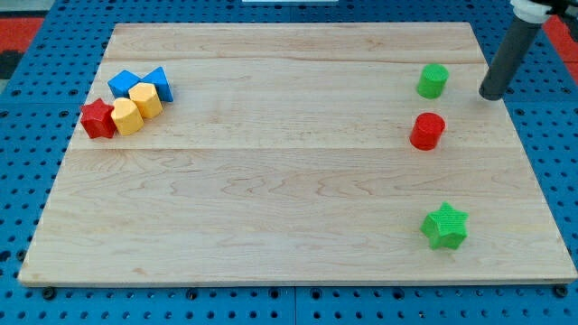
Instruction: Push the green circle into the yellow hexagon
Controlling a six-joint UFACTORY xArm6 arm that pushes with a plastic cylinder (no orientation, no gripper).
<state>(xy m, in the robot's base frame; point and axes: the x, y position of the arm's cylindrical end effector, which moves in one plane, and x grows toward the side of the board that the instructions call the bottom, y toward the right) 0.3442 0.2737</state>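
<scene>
The green circle (433, 80) stands at the view's upper right on the wooden board (271, 199). My tip (492, 94) is just to the right of it, a short gap apart. At the view's upper left is a cluster: a yellow hexagon (145, 98) and a second yellow block (127, 116) touch each other, with a red block (97, 118) on their left and two blue blocks (125, 84) (159, 81) behind them.
A red circle (427, 131) stands just below the green circle. A green star (444, 226) lies at the view's lower right. The board rests on a blue pegboard surface (27, 108).
</scene>
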